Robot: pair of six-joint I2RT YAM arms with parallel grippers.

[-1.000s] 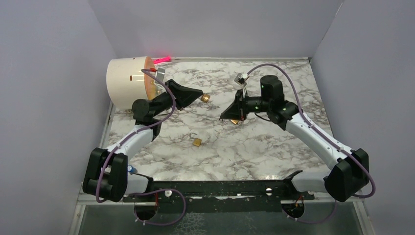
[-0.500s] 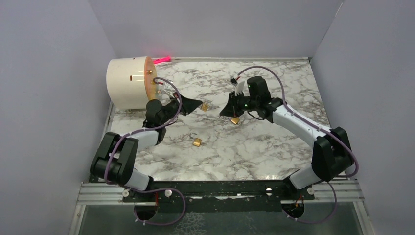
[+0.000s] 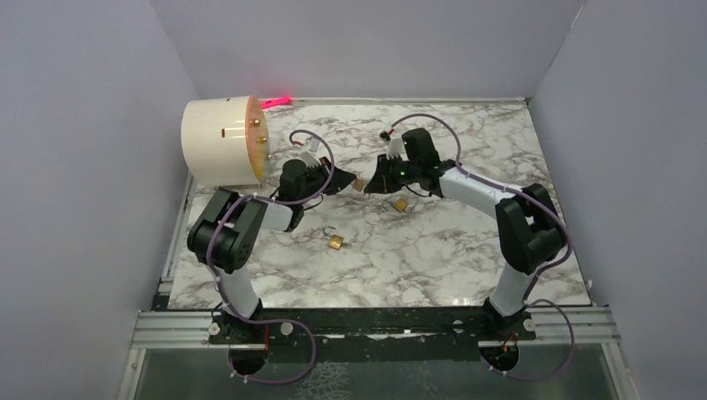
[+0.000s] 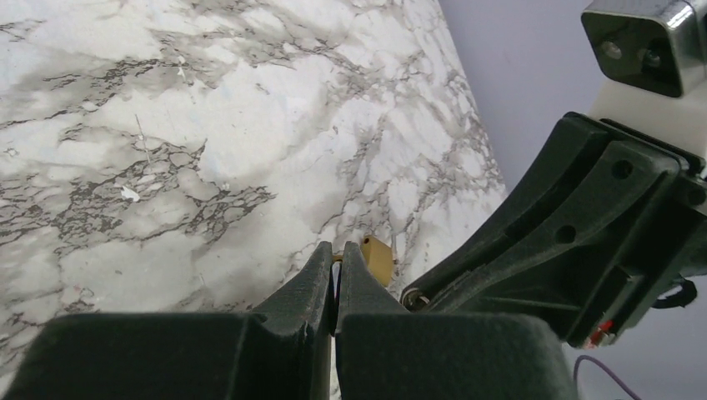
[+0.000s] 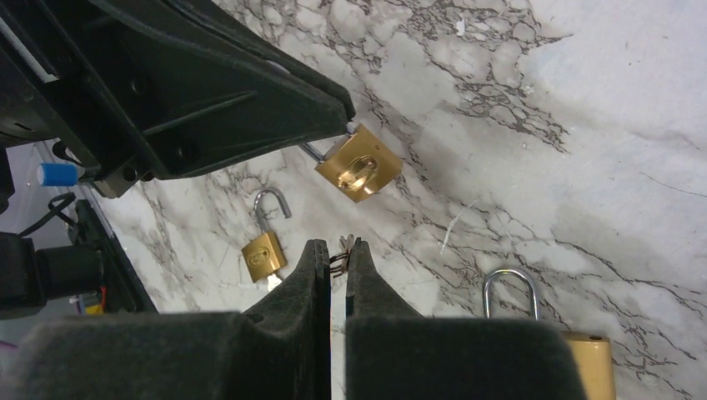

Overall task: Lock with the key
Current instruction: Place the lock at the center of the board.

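Right wrist view: the left gripper [image 5: 342, 112] is closed tight on the shackle of a brass padlock [image 5: 358, 162]. The padlock's body hangs below the tips, at an angle to them. Just short of it, the right gripper [image 5: 335, 250] is pinched shut on a small key [image 5: 343, 244] that points toward the padlock.

Surface [image 3: 433, 250]: white marble pattern with grey veining, evenly lit, soft shadows only. Plain lavender-grey walls enclose it at the back [image 3: 367, 42], left [image 3: 75, 167] and right [image 3: 634, 125]. A cream drum [image 3: 213, 142] lies on its side at the surface's far-left corner, with a pink glow [image 3: 278, 102] just behind it. An aluminium rail [image 3: 375, 329] runs along the surface's near edge.
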